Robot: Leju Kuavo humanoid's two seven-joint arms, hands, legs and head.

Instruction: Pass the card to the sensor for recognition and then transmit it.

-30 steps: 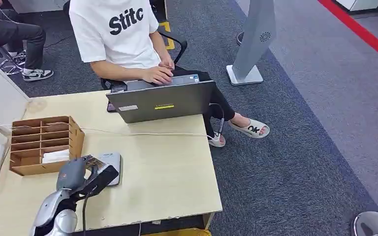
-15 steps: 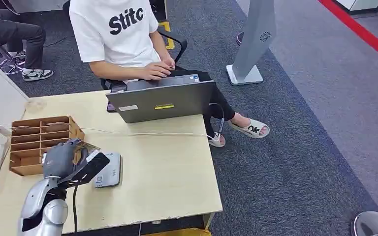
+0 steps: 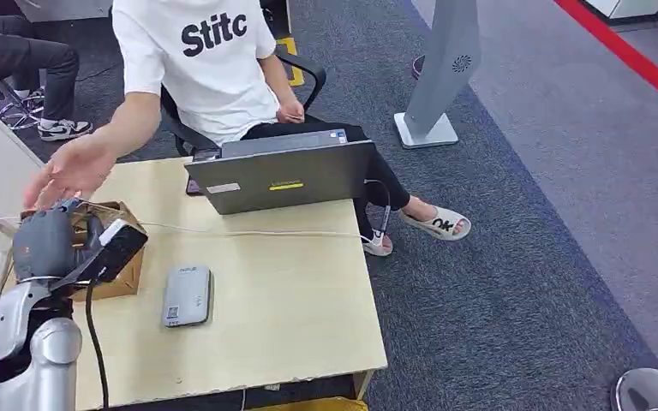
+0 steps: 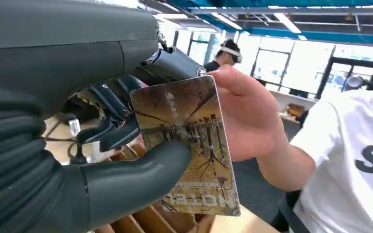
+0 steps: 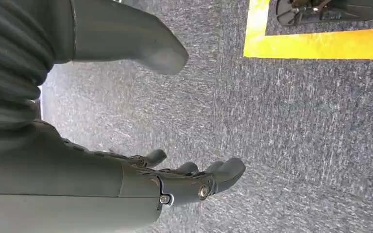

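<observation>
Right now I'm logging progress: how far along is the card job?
Scanning looks finished: the sensor lies bare on the table. In hand: the left hand holds the card up at the person's hand. Left: releasing it.

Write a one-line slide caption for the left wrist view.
Robot's left hand holds a brown printed card up as a person's hand reaches for its far edge.
</observation>
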